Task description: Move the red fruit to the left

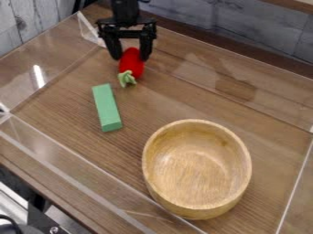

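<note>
Red fruit (pixel 131 64) lay on the wooden table (pixel 73 155) at the far left, directly below my gripper (pixel 128 41), whose black fingers (pixel 108 41) stood spread apart and released, straddling the fruit's top without gripping it. It looked small and matte, strawberry-shaped, tilted with its green leafy cap (pixel 126 80) pointing toward the near side. A green block (pixel 108 107) sat just nearer than the cap, and a wooden bowl (pixel 197 167) well apart at the near right. I could read no writing or labels anywhere.
</note>
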Controlling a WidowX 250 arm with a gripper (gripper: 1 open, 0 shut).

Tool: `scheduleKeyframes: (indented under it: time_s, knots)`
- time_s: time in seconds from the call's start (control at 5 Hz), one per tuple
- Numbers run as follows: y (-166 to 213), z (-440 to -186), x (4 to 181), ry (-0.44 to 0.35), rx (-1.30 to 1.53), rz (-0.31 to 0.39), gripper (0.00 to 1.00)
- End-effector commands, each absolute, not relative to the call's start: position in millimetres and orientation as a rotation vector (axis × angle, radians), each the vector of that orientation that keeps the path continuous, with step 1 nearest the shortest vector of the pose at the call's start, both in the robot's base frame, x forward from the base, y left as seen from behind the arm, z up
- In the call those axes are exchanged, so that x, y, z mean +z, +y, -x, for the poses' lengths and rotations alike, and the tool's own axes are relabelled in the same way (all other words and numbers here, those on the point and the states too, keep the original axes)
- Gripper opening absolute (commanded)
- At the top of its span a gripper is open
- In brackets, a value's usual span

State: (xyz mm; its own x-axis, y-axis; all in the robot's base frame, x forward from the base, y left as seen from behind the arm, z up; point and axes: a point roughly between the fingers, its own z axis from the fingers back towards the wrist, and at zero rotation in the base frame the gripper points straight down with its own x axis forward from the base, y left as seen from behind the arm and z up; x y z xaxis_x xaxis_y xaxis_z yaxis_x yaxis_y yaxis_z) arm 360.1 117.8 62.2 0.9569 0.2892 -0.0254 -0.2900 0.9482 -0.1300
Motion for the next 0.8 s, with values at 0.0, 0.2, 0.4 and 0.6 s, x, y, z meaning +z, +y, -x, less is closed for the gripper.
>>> scheduleKeyframes:
  time_s: [0.0,0.2,0.4,0.6]
  knots:
    - [109,-362,97.9,-0.082,0.238,0.127,1.00]
    - [107,-365,92.0,-0.087,0.271,0.127,1.00]
    - [104,-367,82.0,-0.087,0.303,0.122,1.00]
    - [101,-370,80.9,-0.084,0.369,0.114,0.00]
